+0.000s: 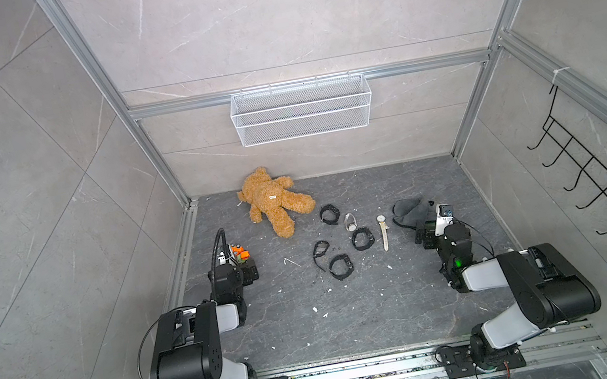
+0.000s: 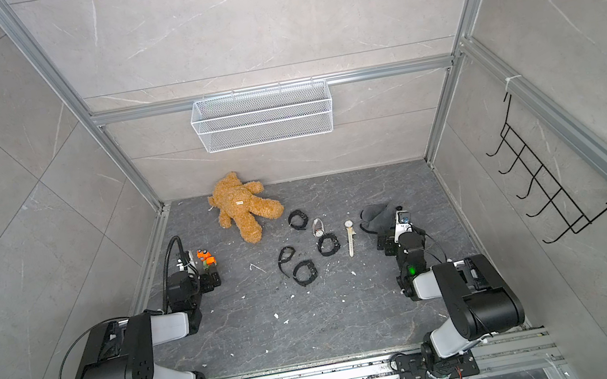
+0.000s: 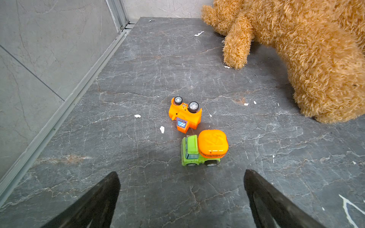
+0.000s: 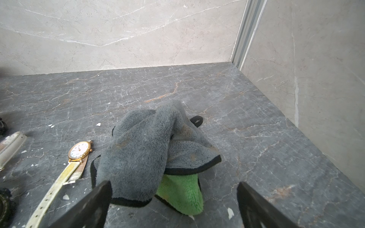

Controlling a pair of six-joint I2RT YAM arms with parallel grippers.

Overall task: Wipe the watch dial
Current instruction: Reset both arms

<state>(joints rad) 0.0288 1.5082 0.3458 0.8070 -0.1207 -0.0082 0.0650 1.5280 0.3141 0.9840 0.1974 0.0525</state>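
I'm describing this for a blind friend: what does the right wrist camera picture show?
A crumpled grey cloth with a green underside lies on a dark stone table, right in front of the open right gripper, whose two black fingers frame the bottom edge. Beside the cloth lies a gold-rimmed watch with a white dial and pale strap, face up and not covered.

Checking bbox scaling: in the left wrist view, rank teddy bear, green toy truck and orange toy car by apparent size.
1. teddy bear, by far the largest, though cut off by the frame.
2. green toy truck, upright.
3. orange toy car, tipped over and slightly farther from the camera, so the gap with the truck is uncertain.
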